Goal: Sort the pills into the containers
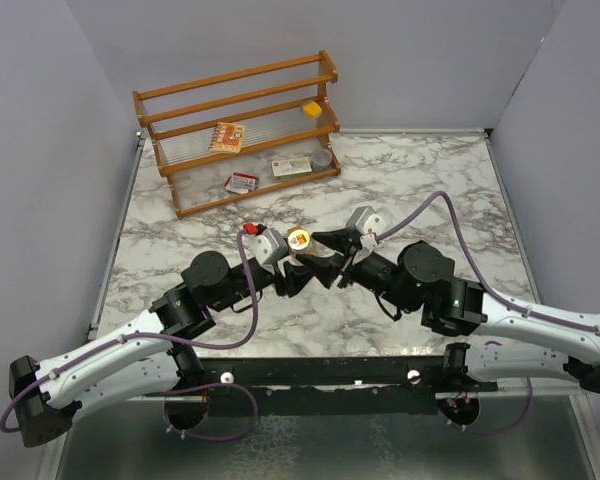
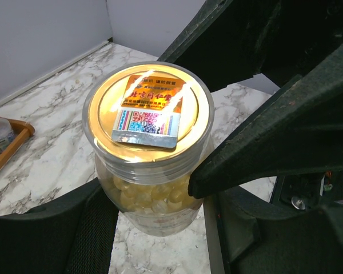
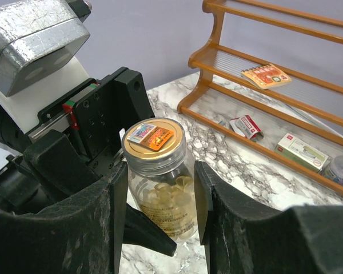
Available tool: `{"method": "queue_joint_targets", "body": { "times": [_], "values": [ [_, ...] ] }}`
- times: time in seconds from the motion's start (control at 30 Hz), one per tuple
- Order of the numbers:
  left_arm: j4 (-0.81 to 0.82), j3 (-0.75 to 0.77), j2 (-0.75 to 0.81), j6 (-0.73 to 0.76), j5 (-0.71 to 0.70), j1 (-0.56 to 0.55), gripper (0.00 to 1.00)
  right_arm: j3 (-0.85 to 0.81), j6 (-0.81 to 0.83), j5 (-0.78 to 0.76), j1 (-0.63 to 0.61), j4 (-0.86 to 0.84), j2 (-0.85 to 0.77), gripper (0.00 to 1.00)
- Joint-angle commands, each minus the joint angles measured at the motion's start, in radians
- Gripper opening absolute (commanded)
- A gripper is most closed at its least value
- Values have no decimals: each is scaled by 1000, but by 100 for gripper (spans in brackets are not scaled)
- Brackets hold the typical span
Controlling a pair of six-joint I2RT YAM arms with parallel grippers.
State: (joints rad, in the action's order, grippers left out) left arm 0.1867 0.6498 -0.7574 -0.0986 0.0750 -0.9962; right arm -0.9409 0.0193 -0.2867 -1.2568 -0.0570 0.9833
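Pill sorting at the handover: the left gripper (image 2: 160,234) clamps the lower body of the round jar (image 2: 151,171), well out in front of the wooden rack (image 1: 238,135) on the marble table (image 1: 170,240). The right gripper (image 3: 160,200) meets it from the opposite side, jaws flanking the glass just below the gold lid (image 2: 147,108). Whether they are pressing on the jar or only close against it cannot be told.

The lid sits on, its label unbroken, and pale pills (image 3: 171,197) fill the jar beneath it. The small yellow box (image 1: 311,109) rests on the rack's upper shelf, untouched. On the rack's lower shelves lie the card packets (image 1: 291,167) and a grey tin (image 3: 340,168).

No loose pills show anywhere, so the sorting itself appears not yet begun. Opening the jar and fetching the box from the rack look to be what is left.
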Motion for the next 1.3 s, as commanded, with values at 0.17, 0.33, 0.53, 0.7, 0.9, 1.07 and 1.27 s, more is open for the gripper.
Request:
{"method": "queue_joint_targets", "body": {
  "times": [0.17,0.33,0.53,0.7,0.9,1.07,1.27],
  "values": [
    [92,30,0,13,34,0,0,-46,4,-72,1,79,53,43],
    [82,33,-6,15,51,0,0,-59,25,-78,1,73,62,59],
    [77,34,-5,14,60,0,0,-71,45,-80,2,64,71,72],
    [76,37,-3,13,62,0,0,-72,53,-98,1,52,64,72],
    [77,38,-9,11,55,-1,0,-75,54,-91,2,42,66,30],
    [78,40,-20,9,61,0,0,-72,48,-82,2,29,66,25],
    [83,39,-14,2,57,-1,16,-70,47,-82,1,22,70,1]
  ]
}}
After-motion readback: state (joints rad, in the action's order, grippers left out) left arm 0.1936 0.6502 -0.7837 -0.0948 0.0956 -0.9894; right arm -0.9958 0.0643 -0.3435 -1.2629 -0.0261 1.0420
